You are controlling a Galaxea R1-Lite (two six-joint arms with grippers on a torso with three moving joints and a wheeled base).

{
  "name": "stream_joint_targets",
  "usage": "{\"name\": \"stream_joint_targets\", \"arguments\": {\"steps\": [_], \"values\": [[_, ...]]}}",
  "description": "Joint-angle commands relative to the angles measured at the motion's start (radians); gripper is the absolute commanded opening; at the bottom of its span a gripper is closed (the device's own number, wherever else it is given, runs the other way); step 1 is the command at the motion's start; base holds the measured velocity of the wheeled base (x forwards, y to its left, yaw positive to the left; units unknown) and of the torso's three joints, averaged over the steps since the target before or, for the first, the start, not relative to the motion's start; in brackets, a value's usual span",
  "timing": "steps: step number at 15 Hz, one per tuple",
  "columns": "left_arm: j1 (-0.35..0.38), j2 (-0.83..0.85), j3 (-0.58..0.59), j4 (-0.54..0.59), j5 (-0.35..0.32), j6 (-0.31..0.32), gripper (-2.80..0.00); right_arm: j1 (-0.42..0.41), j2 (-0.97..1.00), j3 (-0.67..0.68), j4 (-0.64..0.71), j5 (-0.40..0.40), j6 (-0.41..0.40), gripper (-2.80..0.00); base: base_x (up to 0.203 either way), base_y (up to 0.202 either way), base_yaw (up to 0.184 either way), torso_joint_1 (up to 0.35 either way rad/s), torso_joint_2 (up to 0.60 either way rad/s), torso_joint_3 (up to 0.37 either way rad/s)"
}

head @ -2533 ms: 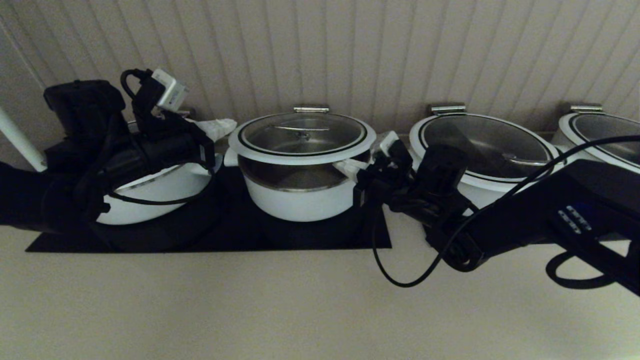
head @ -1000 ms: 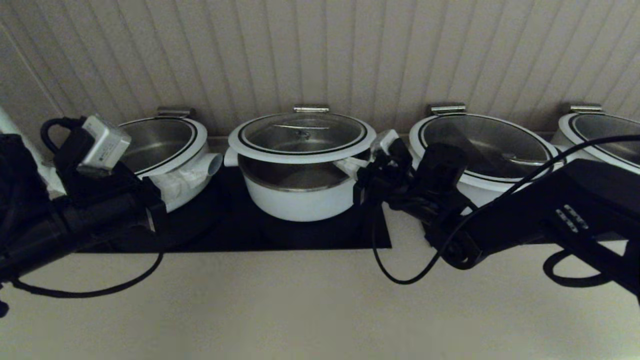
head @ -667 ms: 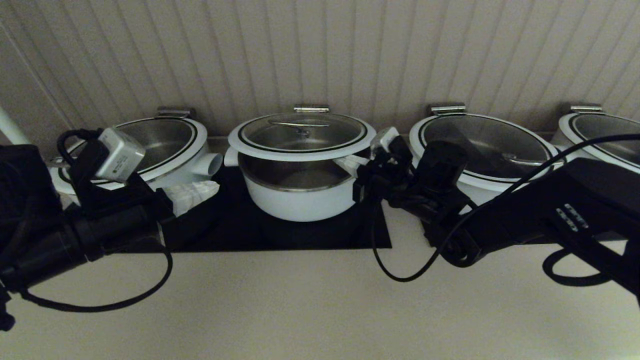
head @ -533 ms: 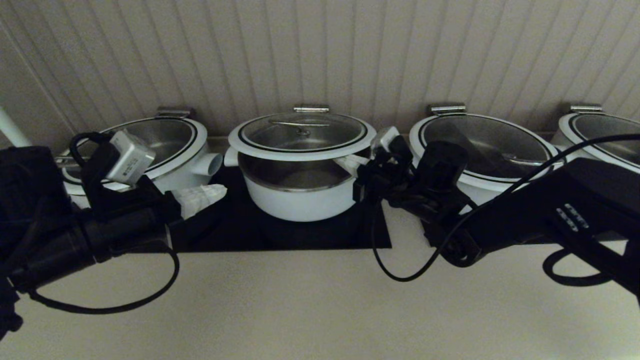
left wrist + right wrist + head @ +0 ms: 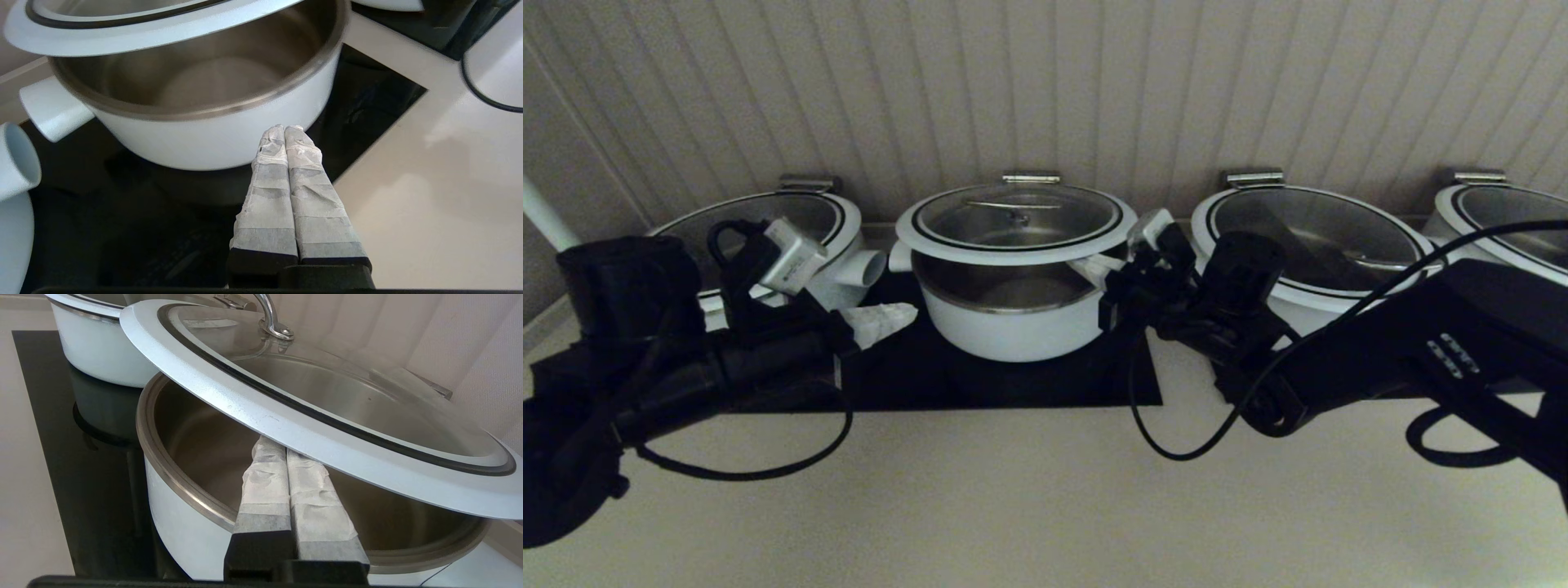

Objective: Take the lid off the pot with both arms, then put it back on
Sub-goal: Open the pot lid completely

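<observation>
Glass-centred and white-rimmed, the lid [image 5: 1016,222] was held raised above the pot [image 5: 1013,314], propped from beneath on its right edge by the right gripper [image 5: 286,451] with fingers pressed together, while the left gripper [image 5: 284,130], likewise closed and empty, was seen lower, beside the pot's left wall.
</observation>
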Motion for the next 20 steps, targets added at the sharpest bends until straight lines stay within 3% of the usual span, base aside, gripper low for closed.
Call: {"name": "stream_joint_targets", "arguments": {"steps": [1, 7, 20], "values": [[-0.001, 0.084, -0.055, -0.005, -0.002, 0.002, -2.8, 0.0, 0.003, -0.002, -0.005, 0.003, -0.002, -2.8, 0.0, 0.0, 0.0, 0.0, 0.0, 0.0], [-0.003, 0.203, -0.214, -0.005, 0.004, 0.001, -2.8, 0.002, 0.015, -0.04, -0.001, 0.003, -0.002, -2.8, 0.0, 0.0, 0.0, 0.0, 0.0, 0.0], [-0.003, 0.305, -0.347, -0.005, 0.027, 0.001, -2.8, 0.002, 0.021, -0.043, -0.001, 0.006, -0.002, -2.8, 0.0, 0.0, 0.0, 0.0, 0.0, 0.0]]}}
